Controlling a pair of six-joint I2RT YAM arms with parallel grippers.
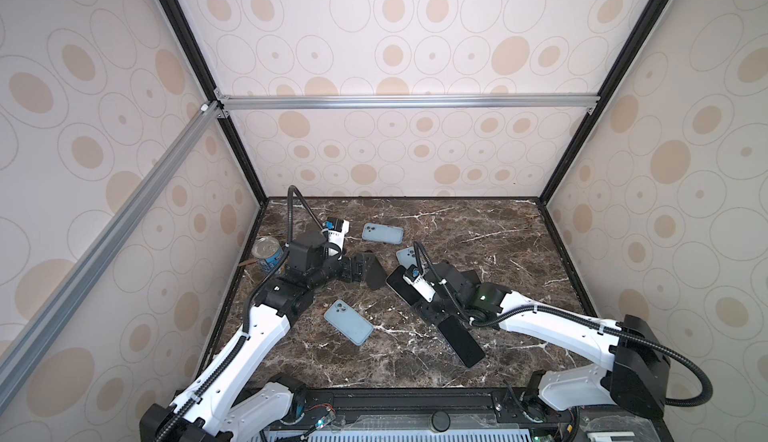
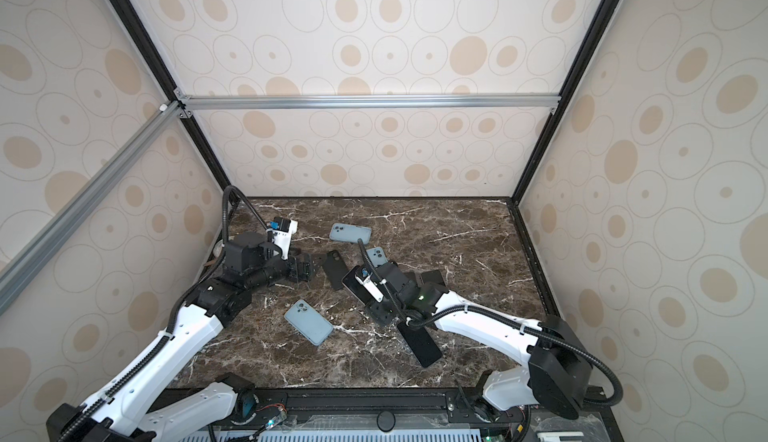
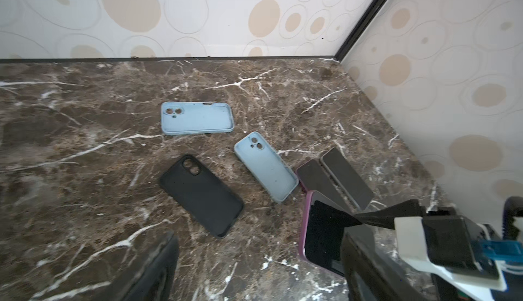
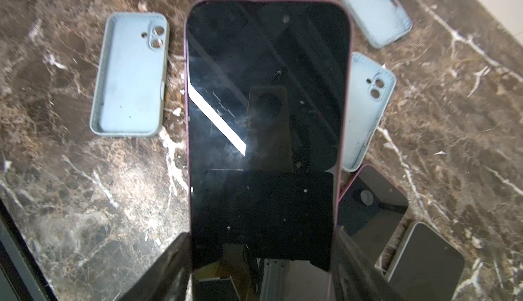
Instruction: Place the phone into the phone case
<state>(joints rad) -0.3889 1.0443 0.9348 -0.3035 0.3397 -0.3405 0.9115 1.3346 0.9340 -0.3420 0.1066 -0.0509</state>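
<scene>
Now right pincer (image 4: 261,262) clamps purple-edged phone (image 4: 266,115); left pincer (image 3: 260,268) wide, empty; black case (image 3: 201,196) between.

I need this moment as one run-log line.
right gripper: holding purple-edged black phone | left gripper: open, empty | matte black phone case: lying flat, not held

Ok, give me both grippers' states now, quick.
Left gripper: open, nothing between its fingers.
Right gripper: closed on the purple-edged phone.

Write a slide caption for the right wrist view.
Right gripper clamps a purple-edged phone, screen up, over the marble table, three empty pale blue cases around it.
</scene>
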